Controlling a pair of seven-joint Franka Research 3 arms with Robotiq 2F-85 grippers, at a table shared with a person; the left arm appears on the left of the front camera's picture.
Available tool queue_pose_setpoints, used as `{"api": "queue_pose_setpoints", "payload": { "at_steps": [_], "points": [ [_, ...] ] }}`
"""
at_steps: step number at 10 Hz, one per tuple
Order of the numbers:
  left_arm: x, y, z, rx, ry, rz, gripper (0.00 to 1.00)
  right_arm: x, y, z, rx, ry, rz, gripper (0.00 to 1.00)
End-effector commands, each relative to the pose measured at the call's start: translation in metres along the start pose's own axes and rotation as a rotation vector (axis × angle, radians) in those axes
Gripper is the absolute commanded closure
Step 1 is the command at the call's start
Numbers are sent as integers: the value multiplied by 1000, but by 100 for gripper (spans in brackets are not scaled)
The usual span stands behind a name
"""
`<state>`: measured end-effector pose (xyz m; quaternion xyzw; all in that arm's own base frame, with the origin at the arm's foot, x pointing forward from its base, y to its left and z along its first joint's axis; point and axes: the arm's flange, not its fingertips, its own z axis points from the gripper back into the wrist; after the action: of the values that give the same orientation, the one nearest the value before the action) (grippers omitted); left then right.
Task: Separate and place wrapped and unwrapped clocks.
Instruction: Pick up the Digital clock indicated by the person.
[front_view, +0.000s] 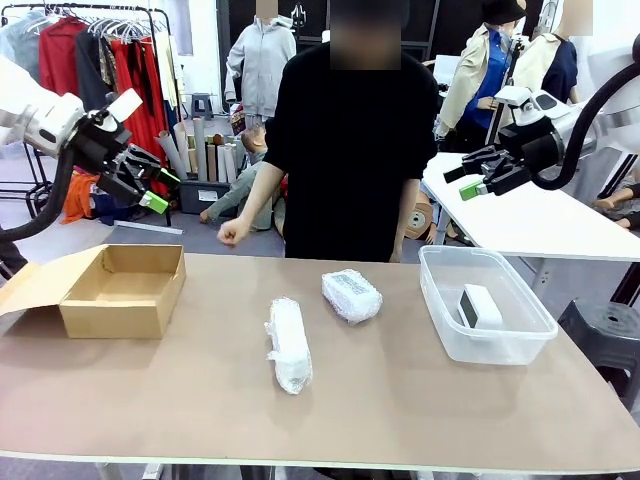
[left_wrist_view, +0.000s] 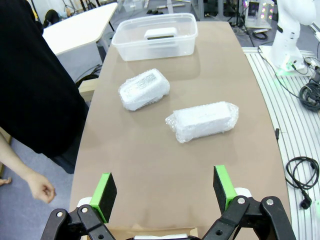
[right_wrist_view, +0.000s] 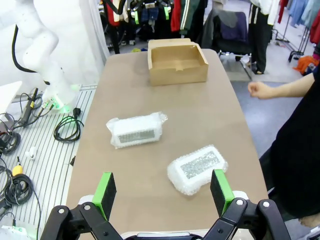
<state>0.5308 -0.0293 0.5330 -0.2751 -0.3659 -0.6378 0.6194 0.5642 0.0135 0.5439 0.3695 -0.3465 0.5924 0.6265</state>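
Note:
Two clocks wrapped in crinkly clear film lie mid-table: a long one (front_view: 288, 344) (left_wrist_view: 203, 120) (right_wrist_view: 136, 129) and a squat one (front_view: 351, 295) (left_wrist_view: 144, 89) (right_wrist_view: 197, 168) behind it. A bare white clock (front_view: 480, 306) (left_wrist_view: 160, 33) rests inside the clear plastic bin (front_view: 447, 330) (left_wrist_view: 127, 49) at the right. My left gripper (front_view: 157, 190) (left_wrist_view: 164, 189) hangs open high above the cardboard box (front_view: 112, 318) (right_wrist_view: 177, 75), holding nothing. My right gripper (front_view: 466, 181) (right_wrist_view: 160, 190) is open and empty, raised above the bin.
A person in a black shirt stands at the far edge, one fist (front_view: 233, 232) (right_wrist_view: 259, 90) near the table. The box's flap (front_view: 38, 282) hangs open to the left. A white table (front_view: 540, 225) stands behind the bin. Cables (left_wrist_view: 301, 175) lie on the floor.

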Motion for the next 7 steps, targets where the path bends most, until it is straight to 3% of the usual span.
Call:
{"api": "queue_pose_setpoints", "payload": {
  "at_steps": [1, 7],
  "points": [
    [1, -2, 0, 2, 1, -1, 0, 0, 0, 1, -3, 3, 1, 0],
    [1, -2, 0, 2, 1, -1, 0, 0, 0, 1, -3, 3, 1, 0]
  ]
}}
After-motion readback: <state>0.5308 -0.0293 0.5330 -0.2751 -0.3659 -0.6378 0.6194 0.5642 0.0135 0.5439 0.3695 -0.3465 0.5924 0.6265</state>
